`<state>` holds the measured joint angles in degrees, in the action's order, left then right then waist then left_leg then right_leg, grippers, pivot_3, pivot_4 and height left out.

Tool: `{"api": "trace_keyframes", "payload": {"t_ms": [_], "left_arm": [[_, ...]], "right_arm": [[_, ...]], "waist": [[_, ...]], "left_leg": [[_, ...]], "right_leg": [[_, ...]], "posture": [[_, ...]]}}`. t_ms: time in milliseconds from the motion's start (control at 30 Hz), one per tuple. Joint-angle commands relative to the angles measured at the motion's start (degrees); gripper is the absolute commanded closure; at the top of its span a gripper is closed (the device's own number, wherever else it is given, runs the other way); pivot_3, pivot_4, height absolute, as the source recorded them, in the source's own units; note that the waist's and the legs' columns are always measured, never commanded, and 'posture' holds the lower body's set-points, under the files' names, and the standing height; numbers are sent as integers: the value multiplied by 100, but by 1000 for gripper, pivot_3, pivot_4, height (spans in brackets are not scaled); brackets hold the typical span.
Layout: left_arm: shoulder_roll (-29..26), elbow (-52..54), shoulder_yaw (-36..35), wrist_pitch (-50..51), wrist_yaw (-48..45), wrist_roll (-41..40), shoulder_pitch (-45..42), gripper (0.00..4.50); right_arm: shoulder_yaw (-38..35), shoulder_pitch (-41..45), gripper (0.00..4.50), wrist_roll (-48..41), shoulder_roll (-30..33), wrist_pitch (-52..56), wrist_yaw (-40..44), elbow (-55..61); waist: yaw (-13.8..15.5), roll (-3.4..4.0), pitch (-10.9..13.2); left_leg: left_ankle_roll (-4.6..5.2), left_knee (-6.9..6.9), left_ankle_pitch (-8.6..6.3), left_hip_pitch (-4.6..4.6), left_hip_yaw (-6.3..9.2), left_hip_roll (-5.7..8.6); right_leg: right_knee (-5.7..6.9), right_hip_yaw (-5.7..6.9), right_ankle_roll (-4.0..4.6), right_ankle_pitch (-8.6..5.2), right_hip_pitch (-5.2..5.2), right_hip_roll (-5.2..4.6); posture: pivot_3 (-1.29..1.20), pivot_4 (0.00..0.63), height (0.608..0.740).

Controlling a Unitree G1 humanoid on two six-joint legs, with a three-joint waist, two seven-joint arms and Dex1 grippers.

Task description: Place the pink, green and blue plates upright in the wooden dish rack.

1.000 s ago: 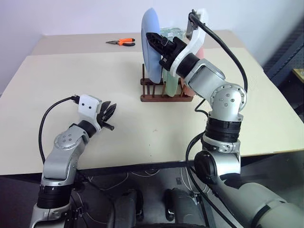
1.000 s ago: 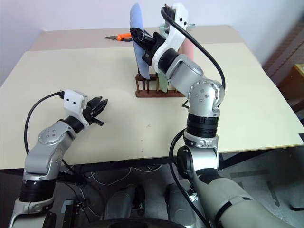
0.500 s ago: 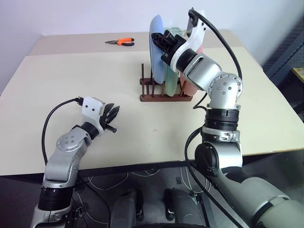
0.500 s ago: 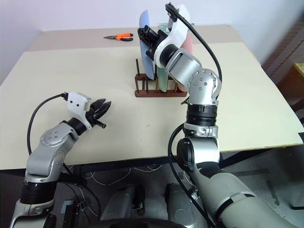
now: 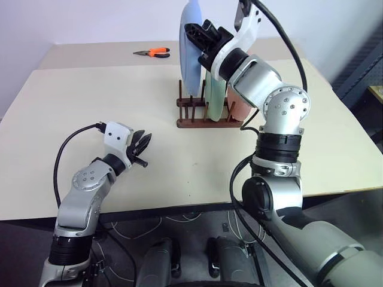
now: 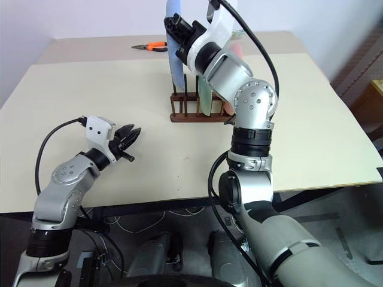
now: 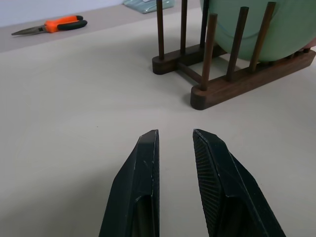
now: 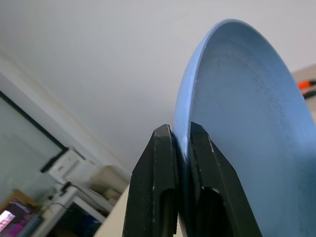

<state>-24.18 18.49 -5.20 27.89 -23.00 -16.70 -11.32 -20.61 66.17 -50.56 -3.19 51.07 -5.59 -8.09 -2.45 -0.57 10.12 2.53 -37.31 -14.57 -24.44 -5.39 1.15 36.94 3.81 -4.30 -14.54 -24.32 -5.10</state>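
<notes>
Blue, round and matte, the shallow plate (image 5: 190, 51) is pinched by its rim in our right gripper (image 8: 181, 143), held on edge above the dark brown wooden peg rack (image 5: 209, 115), at twelve o'clock on the beige table (image 5: 90, 107). We think its lower edge hangs clear of the pegs. The mint green plate (image 5: 215, 98) and salmon pink plate (image 5: 239, 109) stand upright in the rack. Our left gripper (image 7: 173, 140) hovers empty at eight o'clock, fingers narrowly parted (orange-handled pliers (image 5: 153, 52) lie at eleven).
</notes>
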Motion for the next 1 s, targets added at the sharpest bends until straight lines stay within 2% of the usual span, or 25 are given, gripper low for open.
{"api": "trace_keyframes", "payload": {"t_ms": [33, 300, 400, 567, 667, 800, 933, 1000], "left_arm": [[9, 182, 4, -60, -2, 11, -29, 3443], [8, 222, 9, -47, 10, 20, 6, 3443], [10, 238, 13, -40, 13, 20, 15, 3408], [9, 291, 2, -16, 19, 6, 65, 3408], [6, 374, 4, 13, 30, 4, 132, 3408], [-8, 487, -34, 52, 71, 9, 222, 3408], [-164, 499, -158, 10, 35, 60, 406, 3408], [-328, 420, -239, -80, -99, 93, 599, 3408]], "right_arm": [[-100, 16, 4500, -93, -47, -126, -66, -180], [-117, 203, 4500, 211, 86, -570, -4, -1126], [50, 308, 3441, 458, 200, -762, 298, -1454], [702, 309, 968, 1222, 467, -1343, 1034, -1369], [1304, 141, 968, 1677, 798, -1670, 1754, -755], [2021, -362, 968, 2291, 1610, -2211, 2814, 449], [1878, -1554, 968, 1873, 2863, -2139, 4189, 2030], [1303, -2950, 968, 1458, 3965, -1817, 5156, 2692]], "waist": [[4, 0, 0], [-3, 0, 0], [-2, 0, 0], [-1, 1, 0], [-2, 2, 1], [35, 0, 0], [143, -2, -1], [207, -6, -3]], "left_leg": [[0, 0, 0, 0, 0, 0], [0, 0, 0, 0, -2, 0], [1, 0, 0, 0, -3, 0], [2, 0, 0, -1, -4, 0], [2, 1, 0, -2, -4, 0], [6, -1, -2, -5, -3, 0], [12, -7, -7, -4, -3, 0], [13, -3, -8, -3, 3, -2]], "right_leg": [[0, 0, 0, 0, 0, 0], [0, 0, 0, 0, 0, 0], [0, 0, 0, 0, 0, 0], [-1, 0, 0, 0, -1, 0], [0, -2, 0, 0, -4, 1], [-1, -2, -1, -1, -6, -1], [-15, -2, -2, -1, -2, -4], [-44, 3, -2, -1, 11, -4]], "posture": [[0, 150, 740], [0, 150, 740], [0, 150, 740], [0, 150, 740], [0, 150, 740], [0, 150, 740], [0, 150, 740], [0, 150, 740]]}}
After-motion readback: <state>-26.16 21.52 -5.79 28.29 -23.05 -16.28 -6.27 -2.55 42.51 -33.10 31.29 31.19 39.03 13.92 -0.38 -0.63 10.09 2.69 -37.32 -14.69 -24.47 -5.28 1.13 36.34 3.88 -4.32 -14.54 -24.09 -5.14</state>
